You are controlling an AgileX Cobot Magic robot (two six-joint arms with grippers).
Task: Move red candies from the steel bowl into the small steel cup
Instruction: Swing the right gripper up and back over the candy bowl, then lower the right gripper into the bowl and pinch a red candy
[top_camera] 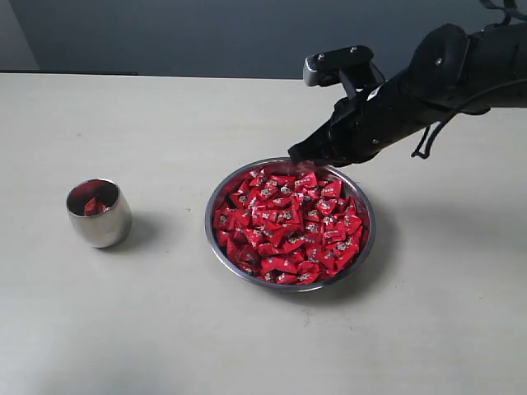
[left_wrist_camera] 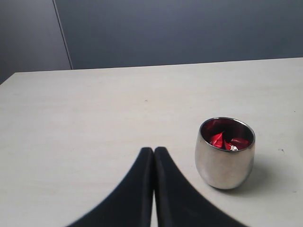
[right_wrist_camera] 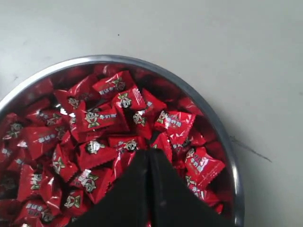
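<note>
The candies [top_camera: 288, 226] are glossy red, each printed with white lettering and a small dark mark, perhaps greenish; the print is too fine to be sure. The bowl [top_camera: 221, 191] and cup [top_camera: 103, 229] are bright silver steel, and the cup's inside is tinted red. The table [top_camera: 165, 329] is plain pale beige and the wall [top_camera: 206, 33] is dark blue-grey. The left gripper [left_wrist_camera: 154, 150] and right gripper [right_wrist_camera: 150, 153] are black.
</note>
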